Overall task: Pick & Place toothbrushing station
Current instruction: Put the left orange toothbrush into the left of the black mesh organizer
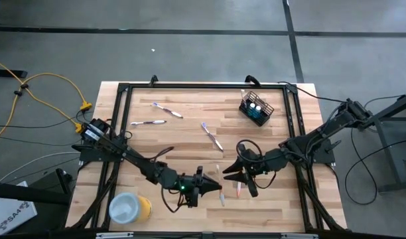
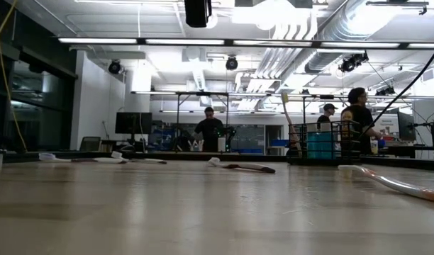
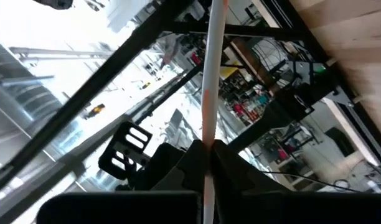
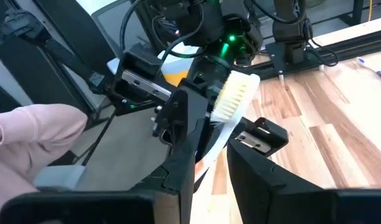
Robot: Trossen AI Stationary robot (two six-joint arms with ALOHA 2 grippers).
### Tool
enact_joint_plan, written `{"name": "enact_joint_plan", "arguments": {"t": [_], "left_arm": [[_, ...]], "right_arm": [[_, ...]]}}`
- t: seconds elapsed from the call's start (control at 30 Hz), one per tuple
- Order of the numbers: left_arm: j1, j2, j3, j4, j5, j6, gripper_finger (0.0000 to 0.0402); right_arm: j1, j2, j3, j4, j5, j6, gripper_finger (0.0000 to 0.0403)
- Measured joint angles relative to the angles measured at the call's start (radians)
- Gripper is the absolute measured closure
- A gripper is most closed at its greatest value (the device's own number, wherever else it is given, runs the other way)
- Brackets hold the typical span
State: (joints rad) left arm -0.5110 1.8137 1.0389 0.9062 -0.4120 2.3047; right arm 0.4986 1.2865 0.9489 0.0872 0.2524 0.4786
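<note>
Left gripper: clamped on the handle of a toothbrush, near the table's front edge.
Right gripper: part open and empty, close to the white toothbrush held by the left gripper; set just at 3 o'clock of the left gripper.
Step in hand: judged a handover from the left gripper to the right; the brush is best kept firmly pinched until the right gripper has hold of it.
Holder: black mesh, with blue tubes, at about 12 o'clock of the right gripper, well apart.
Loose toothbrushes: lying on the table toward 11 o'clock.
</note>
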Motion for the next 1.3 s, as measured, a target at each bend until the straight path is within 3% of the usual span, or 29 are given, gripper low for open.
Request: {"name": "enact_joint_plan", "arguments": {"t": [0.63,1.3], "left_arm": [[0.036,-0.001,0.000,0.034,0.084,0.030,0.0400],[0.075,-0.001,0.000,0.034,0.107,-0.025,0.0400]], "right_arm": [[-0.033,0.006,0.000,0.000,-0.047,0.024,0.0315],[-0.100,0.011,0.000,0.017,-0.129,0.010,0.0315]]}}
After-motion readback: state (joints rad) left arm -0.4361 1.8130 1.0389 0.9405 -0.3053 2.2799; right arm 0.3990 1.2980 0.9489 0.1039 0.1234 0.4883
